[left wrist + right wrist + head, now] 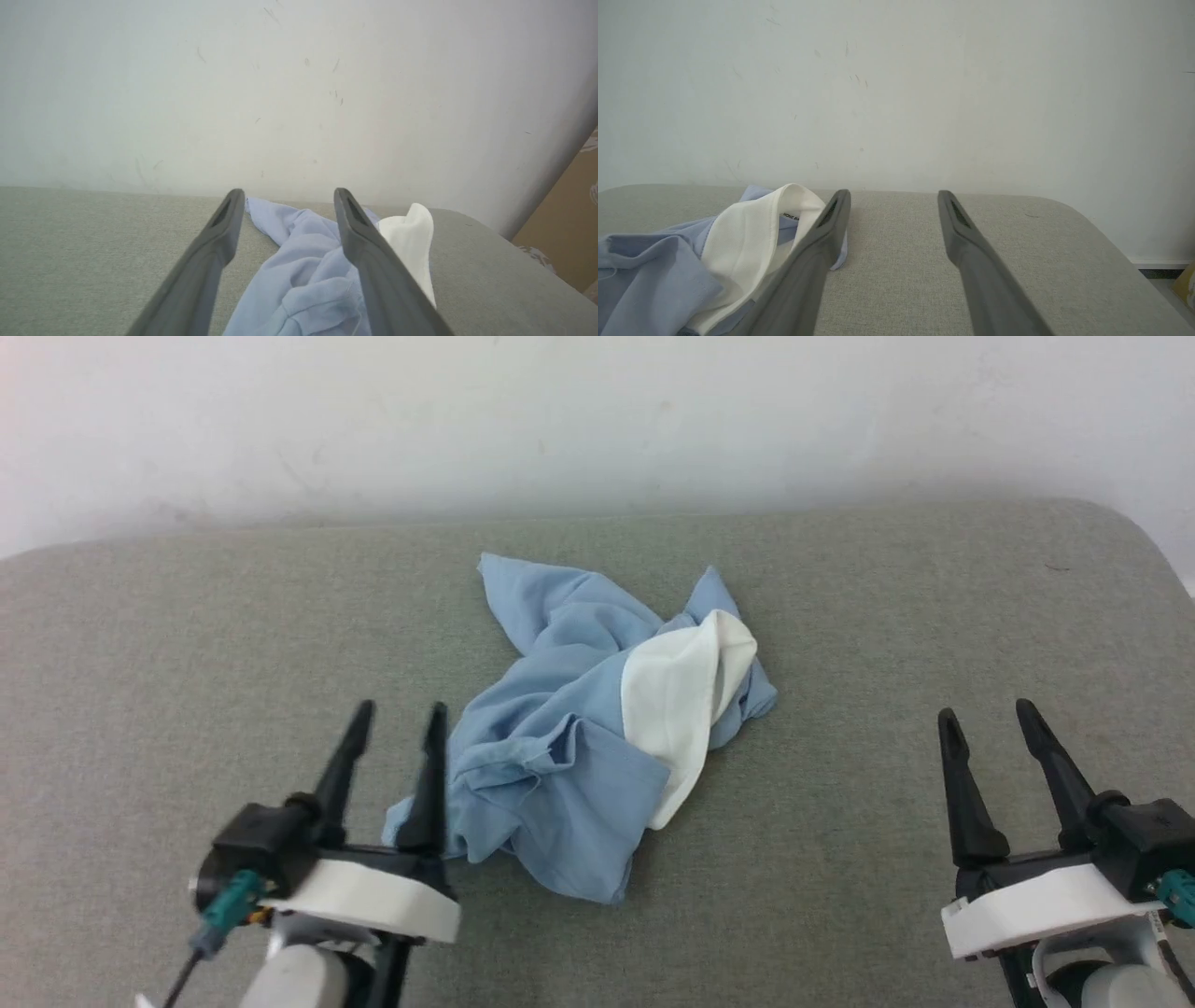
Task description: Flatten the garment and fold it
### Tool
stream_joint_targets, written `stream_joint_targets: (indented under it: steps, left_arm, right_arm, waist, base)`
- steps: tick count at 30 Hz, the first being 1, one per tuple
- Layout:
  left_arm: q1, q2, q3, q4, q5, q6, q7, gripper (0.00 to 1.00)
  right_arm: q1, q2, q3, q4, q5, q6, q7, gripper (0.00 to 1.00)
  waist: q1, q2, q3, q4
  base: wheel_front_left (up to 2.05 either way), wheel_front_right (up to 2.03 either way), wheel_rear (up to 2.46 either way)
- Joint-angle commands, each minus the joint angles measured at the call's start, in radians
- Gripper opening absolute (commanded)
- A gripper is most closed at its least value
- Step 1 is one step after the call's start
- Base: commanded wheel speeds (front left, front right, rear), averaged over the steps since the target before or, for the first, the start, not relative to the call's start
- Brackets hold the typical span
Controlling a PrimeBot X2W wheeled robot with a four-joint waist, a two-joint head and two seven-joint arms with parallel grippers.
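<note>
The garment is a light blue shirt lying crumpled in a heap in the middle of the grey cushion, its white collar turned up on the right side. My left gripper stands open just left of the heap's near edge, with nothing between its fingers. In the left wrist view the garment lies ahead between and beyond the fingers. My right gripper is open well to the right of the shirt. The right wrist view shows the collar with small lettering at the left, apart from the fingers.
The grey fabric cushion spreads wide around the shirt, its rounded corner at the far right. A white wall rises right behind it. A brown cardboard box shows past the cushion's right end in the left wrist view.
</note>
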Motion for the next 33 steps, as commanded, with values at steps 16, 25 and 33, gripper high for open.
stream_joint_targets:
  steps: [16,25,33]
  left_arm:
    - [0.123,0.041,0.181,-0.045,0.074,0.017,-0.005,1.00]
    - [0.111,-0.006,0.185,-0.028,0.083,-0.013,-0.005,1.00]
    - [0.081,-0.059,0.199,-0.021,0.104,-0.058,-0.005,1.00]
  right_arm:
    - [0.010,0.002,0.079,0.009,-0.040,-0.001,0.071,1.00]
    - [-0.144,0.002,0.358,0.132,0.015,-0.001,0.239,1.00]
    - [-0.334,-0.006,0.523,0.275,0.063,-0.001,0.329,1.00]
  waist:
    - [0.0001,0.0000,-0.005,0.047]
    - [0.0001,0.0000,0.003,0.104]
    - [0.0001,0.0000,0.021,0.159]
  base:
    - [0.00,0.00,0.00]
    - [0.00,0.00,0.00]
    - [0.00,0.00,0.00]
